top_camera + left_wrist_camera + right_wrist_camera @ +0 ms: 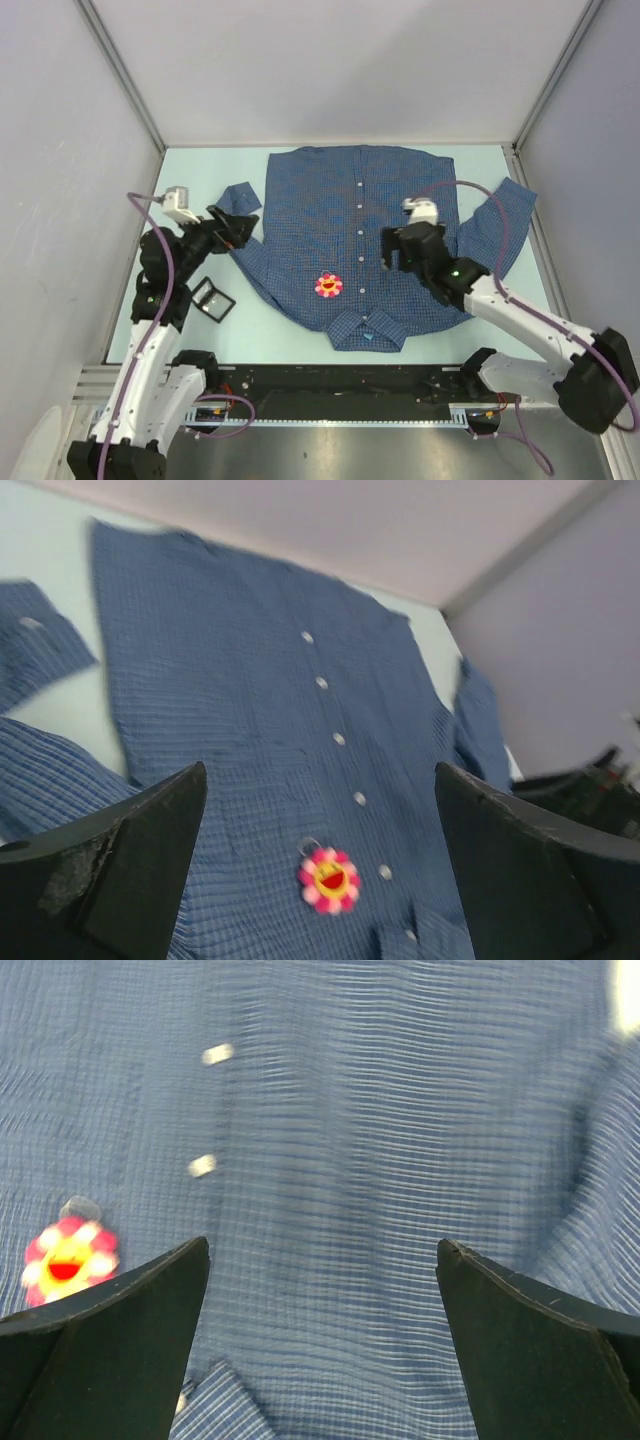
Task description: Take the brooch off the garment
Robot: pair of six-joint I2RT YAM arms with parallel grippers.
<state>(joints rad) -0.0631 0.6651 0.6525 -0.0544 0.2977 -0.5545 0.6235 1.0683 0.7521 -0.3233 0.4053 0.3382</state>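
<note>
One sleeve of the shirt (330,200) is partly hidden by the right arm. The brooch (328,285) is pinned near the collar. The pale counter (200,175) is enclosed by grey walls (350,60). The left tool (243,228) and right tool (386,250) are held spread, empty.

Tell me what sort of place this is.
Probably a robot test cell in a lab, not a home: plain grey panels on metal posts wall in a pale table, the left arm and right arm are bolted to a rail, and a shirt lies spread flat.
</note>
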